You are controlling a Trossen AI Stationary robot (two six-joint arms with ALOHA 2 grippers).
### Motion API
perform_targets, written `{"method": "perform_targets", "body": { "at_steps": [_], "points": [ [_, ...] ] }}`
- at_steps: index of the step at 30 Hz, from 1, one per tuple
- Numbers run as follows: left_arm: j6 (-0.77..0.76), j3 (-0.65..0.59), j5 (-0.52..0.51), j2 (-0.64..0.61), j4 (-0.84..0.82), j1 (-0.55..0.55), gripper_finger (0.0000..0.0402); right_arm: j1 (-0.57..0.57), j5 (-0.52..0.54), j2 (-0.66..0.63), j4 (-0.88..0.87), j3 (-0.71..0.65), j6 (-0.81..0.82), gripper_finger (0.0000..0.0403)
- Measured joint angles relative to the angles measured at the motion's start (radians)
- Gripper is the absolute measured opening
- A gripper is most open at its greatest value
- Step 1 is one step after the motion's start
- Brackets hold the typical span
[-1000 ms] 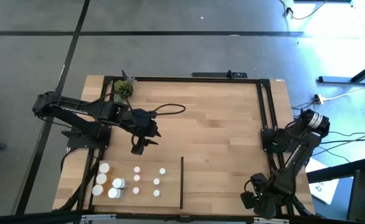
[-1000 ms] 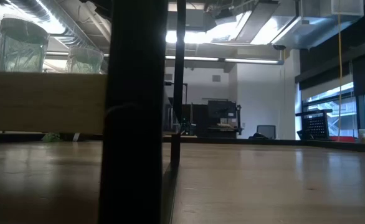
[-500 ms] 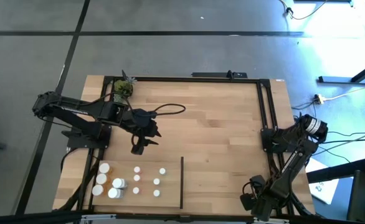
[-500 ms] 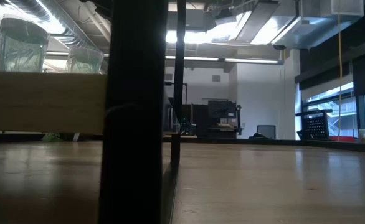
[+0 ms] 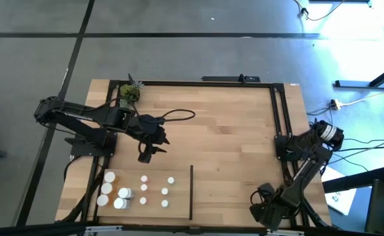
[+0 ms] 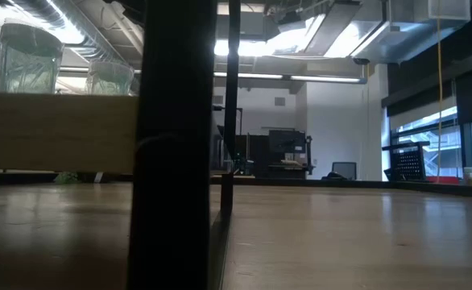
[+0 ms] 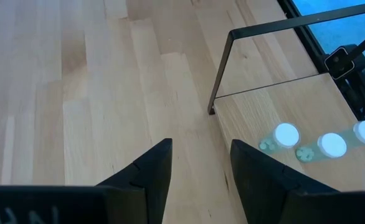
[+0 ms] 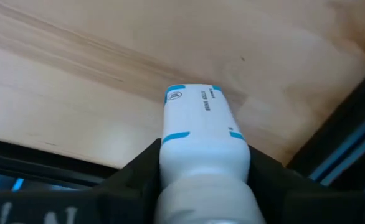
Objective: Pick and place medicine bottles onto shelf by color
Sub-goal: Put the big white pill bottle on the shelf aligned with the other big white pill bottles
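Note:
Several medicine bottles [image 5: 136,191] with white caps stand at the near left of the shelf [image 5: 231,131], left of the thin black divider strip [image 5: 191,190]. Three of them [image 7: 331,144] show in the left wrist view. My left gripper [image 5: 146,154] hangs open over bare wood beyond them, with nothing between its fingers [image 7: 154,171]. My right gripper [image 5: 263,211] is at the near right corner, shut on a white medicine bottle with blue label marks [image 8: 202,124]. In the high view the gripper hides that bottle. My right gripper pinches the white bottle's two sides [image 8: 170,155] between its two fingers [image 8: 142,168]. It comes steeply from above. The bottle's broad rounded end [image 8: 207,202] is toward the wrist and its flat end [image 8: 192,90] toward the wood. Whether that end rests on the board I cannot tell.
A small green potted plant [image 5: 130,92] stands at the far left corner, with a black cable loop [image 5: 179,117] near the left arm. Black rails [image 5: 278,111] run along the board's right side. In the low view a dark post [image 6: 175,145] blocks the middle.
My right gripper has shifted a little toward the table's left along the near edge.

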Motion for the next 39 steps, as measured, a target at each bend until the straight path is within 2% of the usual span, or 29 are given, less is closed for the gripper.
{"method": "perform_targets", "body": {
  "at_steps": [4, 11, 20, 27, 30, 34, 39],
  "points": [
    [0.000, 0.000, 0.000, 0.000, 0.000, 0.000, 0.0156, -0.040, 0.000, -0.002, -0.006, 0.000, -0.097, 0.0161],
    [0.000, 0.000, 0.000, 0.000, 0.000, 0.000, 0.0156, -0.184, -0.008, -0.049, -0.054, 0.000, -0.403, 0.0164],
    [0.001, 0.000, -0.001, 0.000, 0.000, 0.000, 0.0156, -0.424, -0.017, -0.165, -0.154, 0.000, -0.772, 0.0167],
    [0.000, 0.000, -0.020, 0.000, 0.015, 0.000, 0.0156, -0.653, -0.095, -0.183, -0.199, 0.006, -1.122, 0.0168],
    [-0.029, 0.000, -0.067, 0.000, 0.024, 0.006, 0.0156, -0.735, -0.070, -0.183, -0.210, 0.042, -1.240, 0.0169],
    [-0.093, 0.000, -0.080, 0.000, 0.023, 0.013, 0.0156, -0.842, 0.001, -0.178, -0.242, 0.124, -1.380, 0.0169],
    [-0.111, 0.000, -0.083, -0.016, 0.025, 0.020, 0.0156, -0.962, 0.055, -0.094, -0.289, 0.273, -1.588, 0.0169]
  ]
}}
